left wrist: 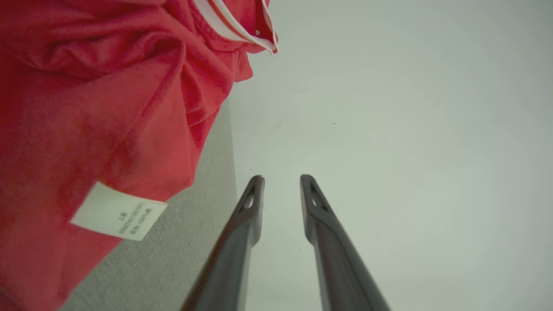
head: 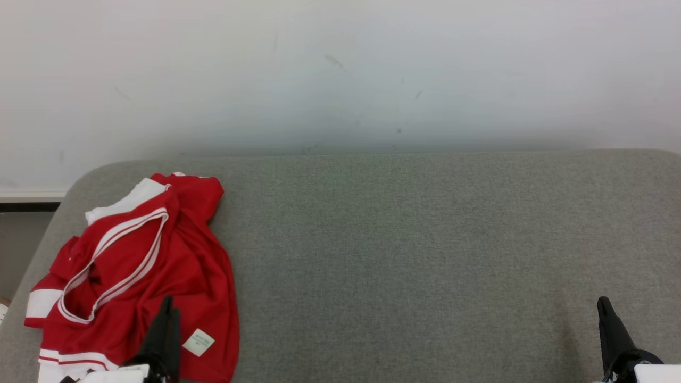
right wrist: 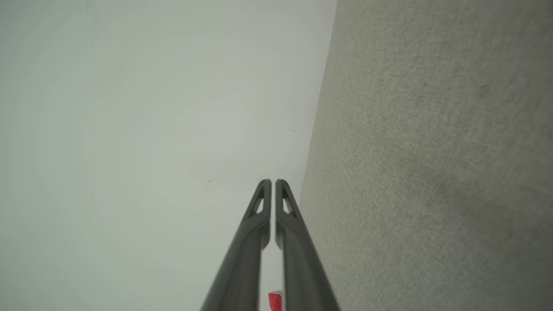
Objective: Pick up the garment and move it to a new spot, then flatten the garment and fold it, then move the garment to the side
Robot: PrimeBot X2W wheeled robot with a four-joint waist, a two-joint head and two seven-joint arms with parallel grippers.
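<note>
Red garment lies crumpled at eight o'clock on the grey cushion, my left gripper poised by its near edge, jaws slightly apart and empty, my right gripper closed at four o'clock; I reckon pinching one loose layer could let it slip.
</note>
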